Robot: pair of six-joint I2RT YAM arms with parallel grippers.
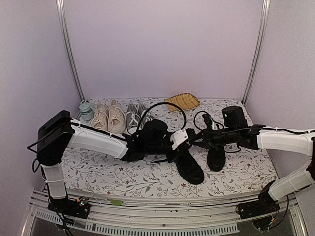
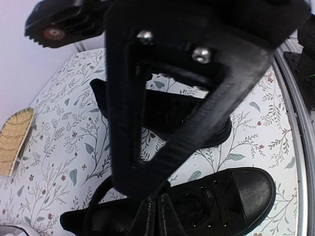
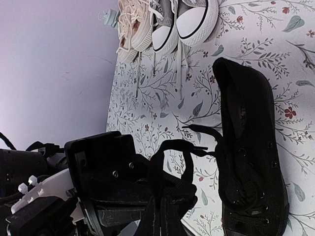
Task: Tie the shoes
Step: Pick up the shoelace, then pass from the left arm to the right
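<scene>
Black shoes (image 1: 189,169) sit right of centre on the table (image 1: 98,172), toward its near edge. Our right gripper (image 3: 158,219) is pinched tight on the laces (image 3: 170,147); the left gripper (image 2: 157,219) looks clamped there too. We reckon they're light, limp, slippery: pinch close to the shoe.

Beige sneakers (image 1: 109,118) beside grey sneakers (image 1: 134,119) at the back; woven tray (image 1: 182,102) farther right.

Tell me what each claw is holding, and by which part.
Right claw pinches a black shoelace at its loop; left claw is shut, hold unclear.
</scene>
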